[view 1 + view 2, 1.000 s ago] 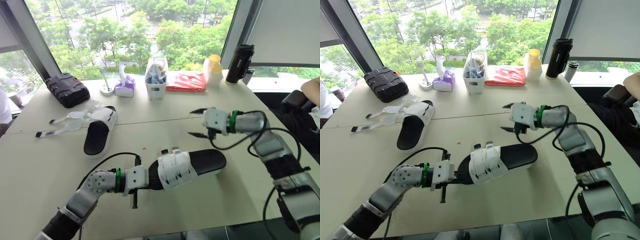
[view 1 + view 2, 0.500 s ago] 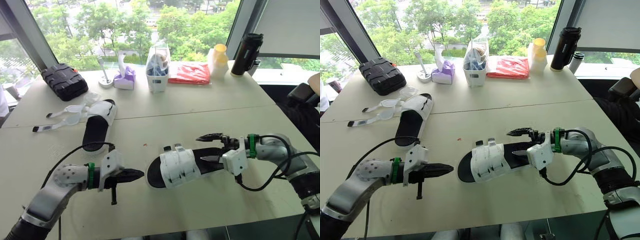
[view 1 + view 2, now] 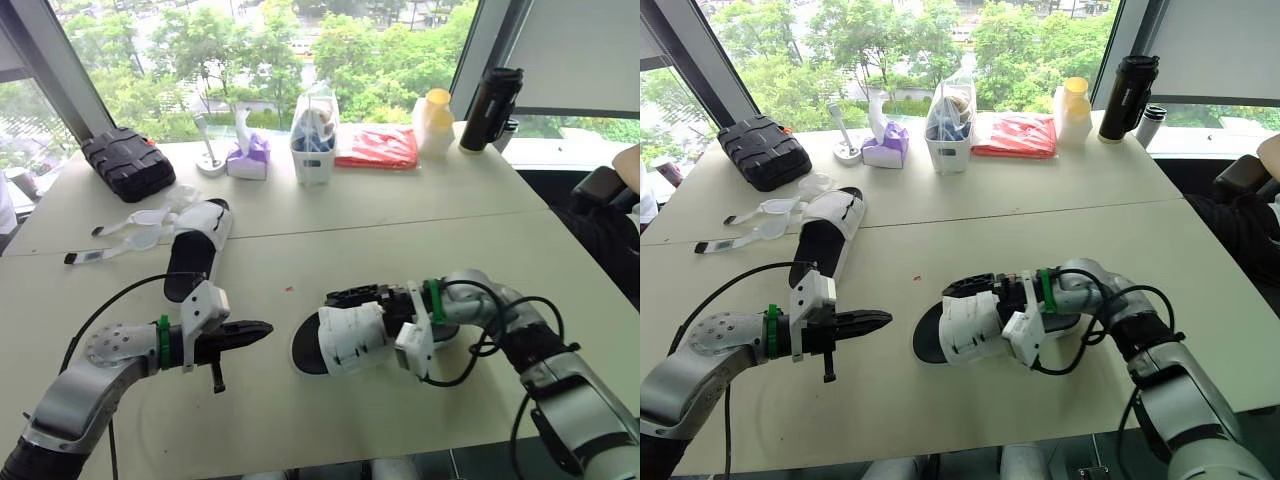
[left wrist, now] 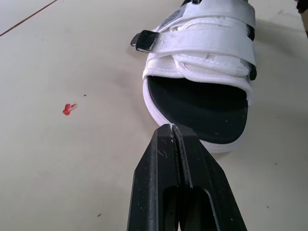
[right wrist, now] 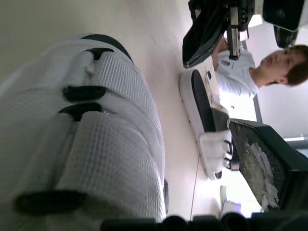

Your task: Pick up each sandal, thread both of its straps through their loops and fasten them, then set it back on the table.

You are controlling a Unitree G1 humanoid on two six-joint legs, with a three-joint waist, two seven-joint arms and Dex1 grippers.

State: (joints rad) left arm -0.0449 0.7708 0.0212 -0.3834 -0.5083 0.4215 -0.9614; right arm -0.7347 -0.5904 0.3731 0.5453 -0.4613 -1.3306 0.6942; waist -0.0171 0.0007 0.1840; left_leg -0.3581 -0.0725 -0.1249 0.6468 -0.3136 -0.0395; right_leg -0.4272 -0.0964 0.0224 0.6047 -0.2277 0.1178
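Movement since half a second ago is small on the left and large on the right. Toward the left edge of the table [image 3: 330, 225], the far sandal [image 3: 195, 255] lies as before, with its loose straps [image 3: 125, 238] spread toward that edge.

The left gripper [image 3: 262, 328] has drawn back a little. Earlier its tip was almost at the toe of the near sandal [image 3: 345, 338]; now a strip of bare table separates them. Its two fingers [image 4: 154, 173] are pressed together with nothing between them.

The near sandal lies in the middle of the table, closer to the near edge, with its toe to the left and both white straps across it. It has not shifted.

The right gripper [image 3: 350, 300] was spread around the heel end before. Now it has slid along to the strapped part and lies against the sandal. It is still open.

Free room is in three places:
- a bare strip between the near sandal and the near edge;
- a wide bare band between the near sandal and the row along the far edge: black case [image 3: 127, 165], tissue box [image 3: 249, 160], clear tub [image 3: 313, 150], red bag [image 3: 377, 148], yellow-capped bottle [image 3: 434, 122], black flask [image 3: 490, 95];
- bare surface from the right arm to the right edge.
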